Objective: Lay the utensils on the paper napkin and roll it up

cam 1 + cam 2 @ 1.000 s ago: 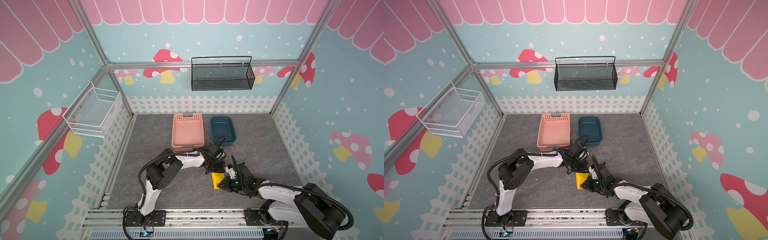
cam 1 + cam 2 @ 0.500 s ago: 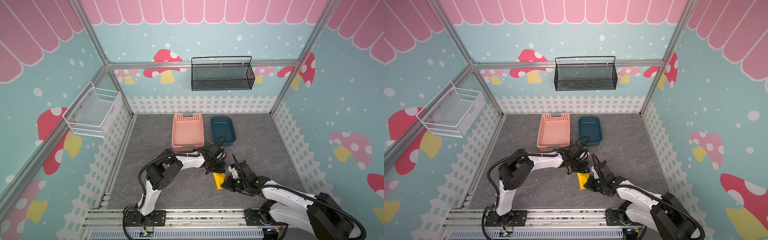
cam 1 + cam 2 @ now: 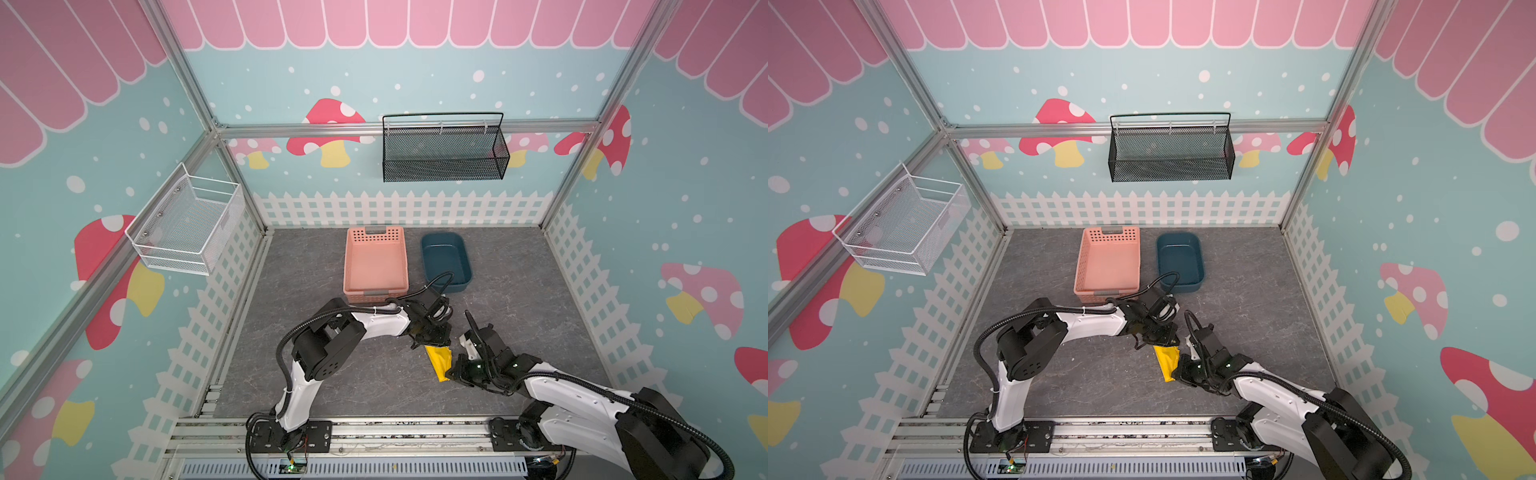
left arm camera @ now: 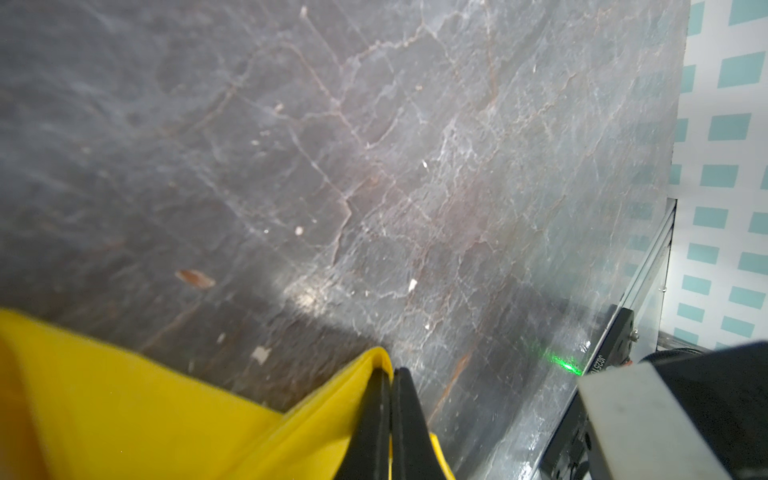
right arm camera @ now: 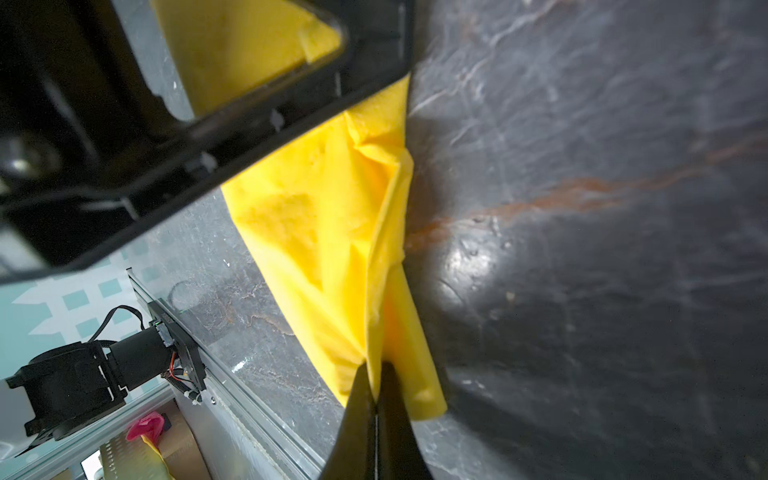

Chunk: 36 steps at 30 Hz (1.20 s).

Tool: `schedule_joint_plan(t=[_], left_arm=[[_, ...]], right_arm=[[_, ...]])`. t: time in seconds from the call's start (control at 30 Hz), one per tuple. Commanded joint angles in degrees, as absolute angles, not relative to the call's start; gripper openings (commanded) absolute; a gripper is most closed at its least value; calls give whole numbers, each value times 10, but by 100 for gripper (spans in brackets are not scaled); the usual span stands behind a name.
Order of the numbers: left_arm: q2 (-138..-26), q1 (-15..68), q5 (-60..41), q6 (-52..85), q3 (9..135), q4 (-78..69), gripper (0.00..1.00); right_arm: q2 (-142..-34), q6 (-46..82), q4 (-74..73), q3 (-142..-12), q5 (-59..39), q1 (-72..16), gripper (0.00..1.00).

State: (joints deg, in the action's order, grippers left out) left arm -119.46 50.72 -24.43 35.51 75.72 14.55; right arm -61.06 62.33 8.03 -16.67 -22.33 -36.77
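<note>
The paper napkin [image 3: 439,361] [image 3: 1168,362] lies on the grey floor as a narrow, folded yellow strip between my two arms. My left gripper [image 3: 432,341] [image 4: 390,372] is at its far end, shut on a folded edge of the napkin [image 4: 124,399]. My right gripper [image 3: 451,374] [image 5: 375,368] is at the near end, shut on a raised fold of the napkin [image 5: 324,232]. The utensils are hidden; no fork, spoon or stick shows outside the paper.
A pink basket [image 3: 376,293] and a dark blue tub [image 3: 468,270] stand just behind the left gripper. A black mesh basket [image 3: 444,166] hangs on the back wall and a white wire basket [image 3: 187,226] on the left wall. The metal rail [image 3: 374,430] runs along the front.
The napkin has stayed a narrow yellow strip. The right arm has stretched out lower, its gripper staying at the napkin's near end. The left gripper has hardly moved.
</note>
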Motion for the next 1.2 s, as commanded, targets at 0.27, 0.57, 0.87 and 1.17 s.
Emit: schedule_joint_plan(t=[0.27,0.57,0.87,1.17], left_arm=[[-1106,503,-194,360,769,192,28],[-1013,479,-169,374,709,213,31],[-1007,481,-206,415,613,165,12],[-1033,490,-227,444,586,118,5]], right_arm=[[-626,626,93,-138,-218,-369,0],[-629,633,79,-137,-219,-369,0],[-640,632,68,-139,-225,-369,0],[-649,629,67,-146,-227,-368,0]])
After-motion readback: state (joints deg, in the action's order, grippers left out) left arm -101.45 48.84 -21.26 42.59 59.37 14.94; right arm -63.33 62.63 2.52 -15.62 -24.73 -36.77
